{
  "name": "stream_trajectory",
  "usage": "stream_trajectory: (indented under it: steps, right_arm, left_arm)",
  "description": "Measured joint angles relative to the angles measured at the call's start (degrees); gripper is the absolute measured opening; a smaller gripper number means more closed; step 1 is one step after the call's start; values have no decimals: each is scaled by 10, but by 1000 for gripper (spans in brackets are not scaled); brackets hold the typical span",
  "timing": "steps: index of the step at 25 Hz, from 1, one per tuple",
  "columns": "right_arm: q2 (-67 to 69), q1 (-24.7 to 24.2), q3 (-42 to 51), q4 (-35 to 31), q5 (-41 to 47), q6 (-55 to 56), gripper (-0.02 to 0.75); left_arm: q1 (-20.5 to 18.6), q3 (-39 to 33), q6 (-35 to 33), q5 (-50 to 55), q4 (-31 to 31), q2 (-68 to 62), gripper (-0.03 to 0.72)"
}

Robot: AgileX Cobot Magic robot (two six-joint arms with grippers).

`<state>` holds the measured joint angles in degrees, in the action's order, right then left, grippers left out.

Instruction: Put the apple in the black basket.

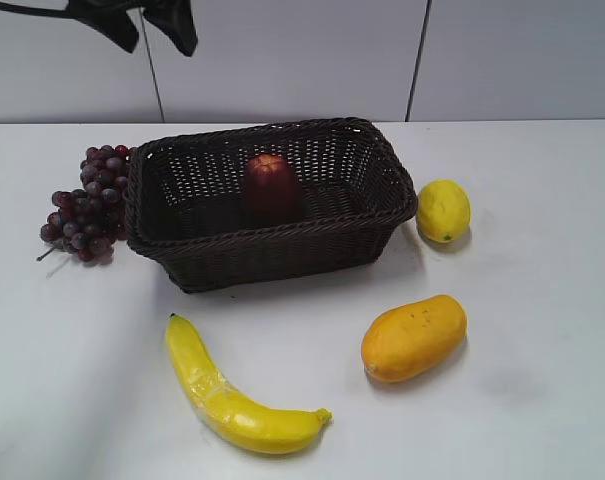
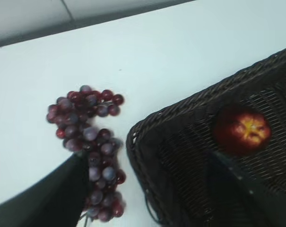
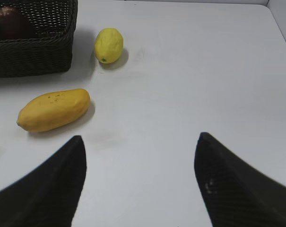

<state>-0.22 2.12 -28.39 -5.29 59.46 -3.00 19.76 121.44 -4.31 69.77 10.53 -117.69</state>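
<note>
The apple (image 1: 272, 187) sits upright inside the black basket (image 1: 282, 250) on the white bench (image 1: 542, 330), touching neither tool. The left tool (image 2: 152, 189) hangs spread open above the basket's corner and the grapes (image 2: 88, 142). The right tool (image 3: 140, 177) is open and empty over bare bench, well apart from the basket.

— What sits behind the bench (image 1: 542, 400)?
— A pale grey panelled wall (image 1: 282, 60), split by dark vertical seams.
— And the bench itself?
— Plain white, matte, evenly lit — only soft shadows on it.
</note>
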Motion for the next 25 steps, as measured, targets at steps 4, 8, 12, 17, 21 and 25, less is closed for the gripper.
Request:
stream_trajectory:
  steps: [4, 8, 12, 17, 21, 25]
  right_arm:
    - [0, 0, 0, 0, 0, 0, 537]
    - [0, 0, 0, 0, 0, 0, 537]
    - [0, 0, 0, 0, 0, 0, 537]
    - [0, 0, 0, 0, 0, 0, 537]
    - [0, 0, 0, 0, 0, 0, 537]
    - [0, 0, 0, 0, 0, 0, 537]
  left_arm:
    - [-21, -38, 10, -1, -25, 47, 578]
    - [-62, -125, 12, -1, -33, 103, 578]
    - [-111, -235, 12, 0, -39, 164, 578]
    - [-159, -372, 13, 0, -53, 245, 578]
    - [-170, -481, 13, -1, -69, 314, 578]
    - [-170, -584, 13, -8, -71, 394, 578]
